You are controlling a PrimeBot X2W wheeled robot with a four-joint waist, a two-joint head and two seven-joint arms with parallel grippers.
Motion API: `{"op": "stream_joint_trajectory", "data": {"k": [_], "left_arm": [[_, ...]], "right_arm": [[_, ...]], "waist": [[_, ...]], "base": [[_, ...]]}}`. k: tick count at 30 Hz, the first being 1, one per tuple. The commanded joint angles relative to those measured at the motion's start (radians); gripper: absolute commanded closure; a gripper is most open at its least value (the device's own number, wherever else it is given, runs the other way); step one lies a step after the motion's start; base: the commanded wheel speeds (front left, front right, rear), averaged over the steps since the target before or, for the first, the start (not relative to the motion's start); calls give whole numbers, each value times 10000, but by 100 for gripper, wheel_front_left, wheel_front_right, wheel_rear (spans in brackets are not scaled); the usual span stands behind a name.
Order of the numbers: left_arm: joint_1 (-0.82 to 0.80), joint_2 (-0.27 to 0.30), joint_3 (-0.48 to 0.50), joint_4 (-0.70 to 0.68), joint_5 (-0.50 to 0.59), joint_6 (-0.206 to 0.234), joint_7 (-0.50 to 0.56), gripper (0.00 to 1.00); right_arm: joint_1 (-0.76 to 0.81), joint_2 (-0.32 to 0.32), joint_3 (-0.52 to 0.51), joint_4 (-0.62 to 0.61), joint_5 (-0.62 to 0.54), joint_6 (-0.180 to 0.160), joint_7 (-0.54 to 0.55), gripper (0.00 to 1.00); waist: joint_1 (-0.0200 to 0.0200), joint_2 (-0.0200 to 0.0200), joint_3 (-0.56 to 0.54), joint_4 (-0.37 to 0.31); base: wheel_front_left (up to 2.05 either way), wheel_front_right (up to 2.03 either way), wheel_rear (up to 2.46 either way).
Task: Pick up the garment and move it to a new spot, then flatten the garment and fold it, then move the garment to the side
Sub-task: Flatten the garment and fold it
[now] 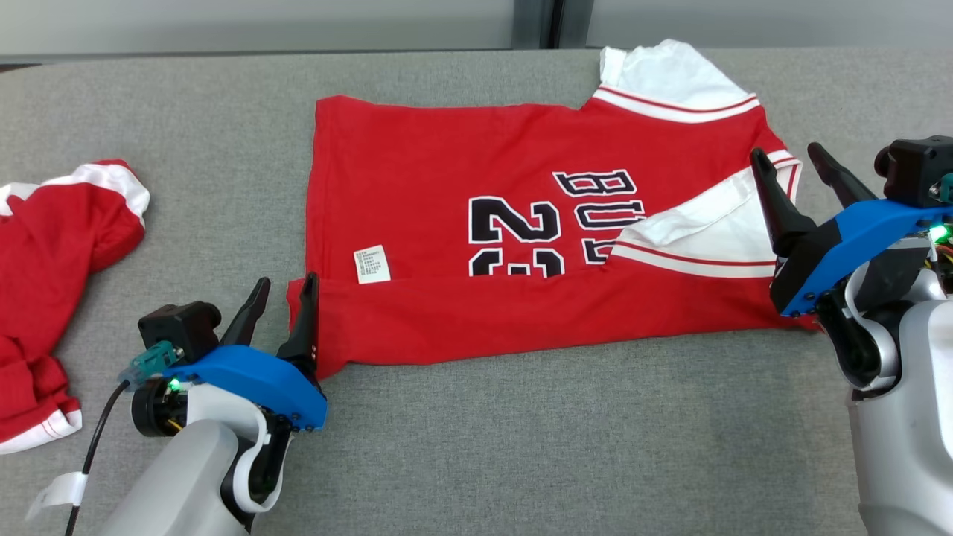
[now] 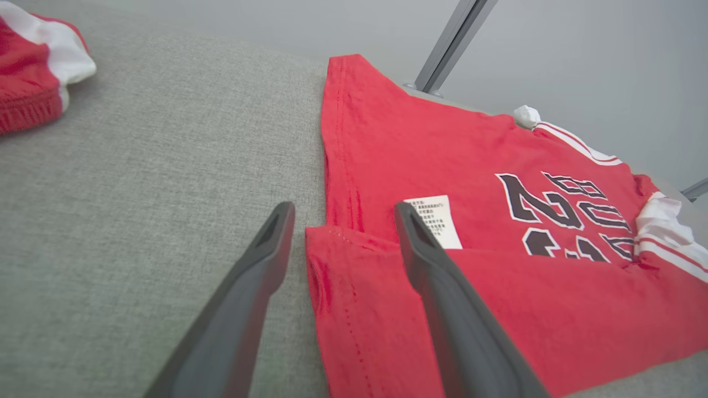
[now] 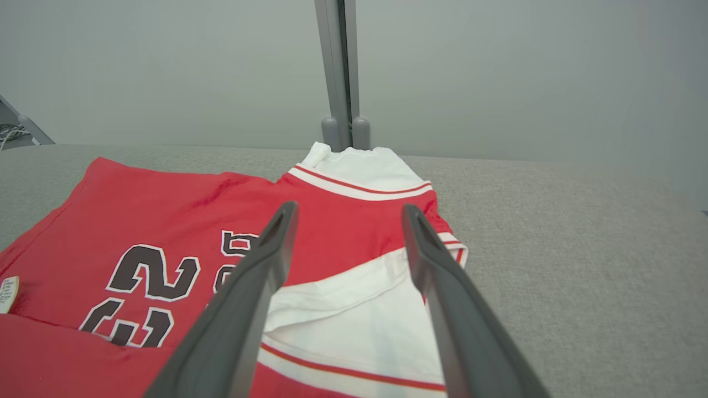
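With the red jersey (image 1: 521, 246) lying mid-table (image 1: 521, 461), near edge folded over its number, and your left gripper (image 1: 287, 281) and right gripper (image 1: 785, 150) spread empty at its ends, grasp matching corners and move them together.

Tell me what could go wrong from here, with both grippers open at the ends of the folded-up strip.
1. One finger of the left gripper lies over a corner of the folded strip; withdrawing could drag it and undo the fold.
2. The white sleeve by the right gripper lies crooked, so the next fold may come out lopsided.
3. The second red garment sits to the left; moving the jersey that way could snag it.
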Motion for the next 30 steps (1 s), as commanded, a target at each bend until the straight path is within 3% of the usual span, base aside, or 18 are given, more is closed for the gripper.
{"op": "stream_joint_trajectory", "data": {"k": [1,5,13,22,30], "left_arm": [[119,73,-48,62,116,87,-81,0],[293,193,-164,68,283,258,-83,0],[905,333,-765,-206,785,896,373,0],[599,123,-1048,222,931,1347,860,0],[266,-41,-1304,634,1045,1338,1269,0]], "right_arm": [[29,16,-54,61,47,3,-57,0],[416,33,-281,13,-18,1,254,0],[2112,370,-1287,-651,-581,1,1936,0],[2116,822,-2152,-63,-1384,3,1415,0],[1273,857,-2215,1314,-1748,1,1034,0]], "waist": [[0,-1,-159,-53],[0,-1,-392,-73],[0,-1,-696,-60],[0,-1,-256,-150],[0,-1,242,-80]], "base": [[0,0,0],[0,0,0],[0,0,0],[0,0,0],[0,0,0]]}}
